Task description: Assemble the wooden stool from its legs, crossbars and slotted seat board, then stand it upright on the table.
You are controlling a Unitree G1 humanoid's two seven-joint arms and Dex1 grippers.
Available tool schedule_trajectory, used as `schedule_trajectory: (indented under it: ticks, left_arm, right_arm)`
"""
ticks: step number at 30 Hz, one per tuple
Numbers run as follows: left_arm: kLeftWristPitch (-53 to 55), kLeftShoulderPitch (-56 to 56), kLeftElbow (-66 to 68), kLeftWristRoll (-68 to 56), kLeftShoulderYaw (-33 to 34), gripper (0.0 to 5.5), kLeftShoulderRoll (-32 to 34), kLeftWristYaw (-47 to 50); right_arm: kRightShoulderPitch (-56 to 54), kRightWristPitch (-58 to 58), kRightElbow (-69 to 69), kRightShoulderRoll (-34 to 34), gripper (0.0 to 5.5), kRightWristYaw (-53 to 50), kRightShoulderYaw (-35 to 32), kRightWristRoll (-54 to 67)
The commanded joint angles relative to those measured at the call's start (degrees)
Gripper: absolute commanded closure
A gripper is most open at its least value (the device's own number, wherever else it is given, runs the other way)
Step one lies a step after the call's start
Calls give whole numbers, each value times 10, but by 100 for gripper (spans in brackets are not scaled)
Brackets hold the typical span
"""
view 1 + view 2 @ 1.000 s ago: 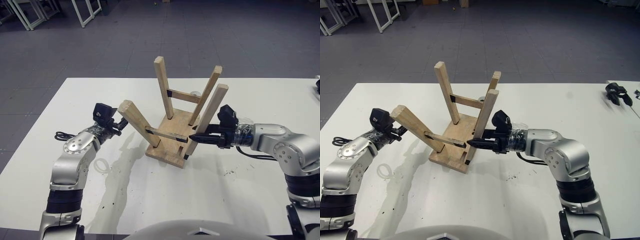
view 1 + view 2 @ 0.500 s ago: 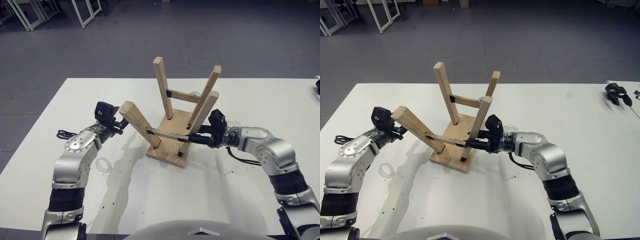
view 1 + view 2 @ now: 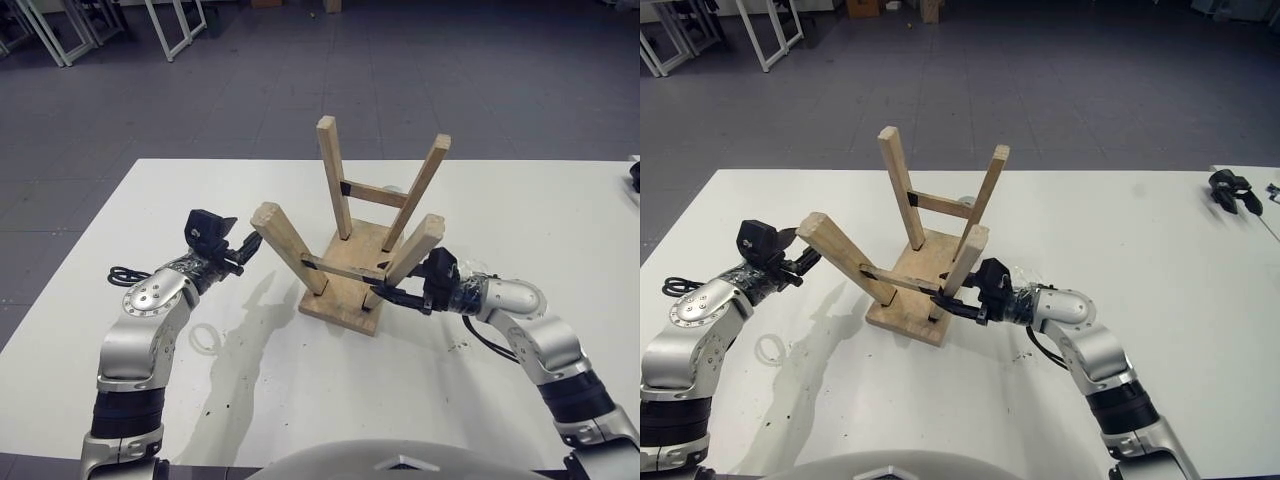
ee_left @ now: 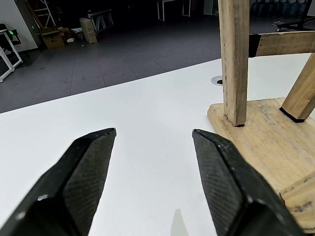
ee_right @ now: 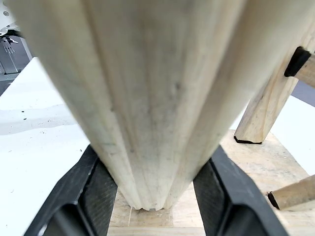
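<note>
Close up, the right end effector (image 5: pixel 155 196) pinches a pale, straight-grained square wooden stool leg (image 5: pixel 147 88) at the slotted seat board (image 3: pixel 340 302). From the head, the upturned four-legged wooden stool (image 3: pixel 375 193) rests mid white counter (image 3: pixel 300 400), and the left end effector (image 4: pixel 153 135) gapes wide, empty.

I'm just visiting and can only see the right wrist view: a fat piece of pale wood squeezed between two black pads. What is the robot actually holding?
Observer: That is the near right leg of a stool turned upside down, with its seat board flat on the table. The right gripper clamps the leg low, close to the board.
Visitor: Is the other arm holding on too?
Observer: No. The left gripper is open and holds nothing. It sits beside the top of the near left leg, which leans outward.
Visitor: How much is put together?
Observer: Four legs rise from the board. The far crossbar joins the back pair and the near crossbar joins the front pair.
</note>
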Motion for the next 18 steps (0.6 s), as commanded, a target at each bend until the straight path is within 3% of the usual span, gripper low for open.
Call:
schedule_trajectory:
  ticks: [1,5,7,12,15,18]
  left_arm:
    - [5,-9,-1,2,0,263,-1,-4]
    - [-5,-8,-17,-2,7,263,-5,0]
    - [-35,-23,-42,-25,46,263,-8,-1]
    - [-37,-177,-39,-130,159,263,101,-70]
    - [40,-335,-37,-250,136,215,149,-130]
    - [101,-391,-84,-295,35,200,207,-250]
  right_arm:
    - [41,-45,88,-24,347,-18,38,-111]
    - [31,-121,123,-21,347,-57,47,-153]
    - [26,-113,120,-20,346,-58,49,-140]
    - [20,-53,76,-40,346,-53,49,-98]
    - [4,-21,64,-43,346,-46,53,-89]
    - [-7,7,52,-40,346,-42,57,-78]
